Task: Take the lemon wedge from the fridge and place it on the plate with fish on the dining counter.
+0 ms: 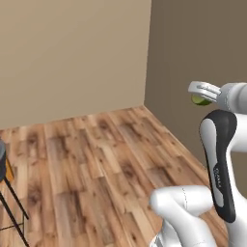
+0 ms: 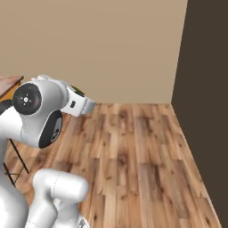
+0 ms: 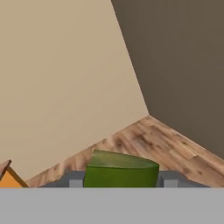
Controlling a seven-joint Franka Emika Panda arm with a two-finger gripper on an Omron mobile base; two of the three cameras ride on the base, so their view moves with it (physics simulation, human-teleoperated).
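Observation:
My gripper [image 1: 198, 95] is held high at the right of the left base view, shut on the lemon wedge [image 1: 198, 100], which pokes out yellow-green below the fingers. In the hand view the lemon wedge [image 3: 120, 169] sits between the two grey fingertips [image 3: 75, 180]. In the right base view a sliver of the lemon wedge [image 2: 78, 90] shows on top of the hand. A corner of the dining counter [image 2: 9, 83] with its reddish-brown top shows at the far left. The fridge, the plate and the fish are out of view.
A room corner lies ahead, with a beige wall [image 1: 72, 58] meeting a darker brown wall [image 1: 193, 48] over wooden floor [image 1: 96, 164]. A dark stool [image 1: 7, 188] with thin black legs stands at the left. An orange cabinet corner [image 3: 9, 179] shows low left in the hand view.

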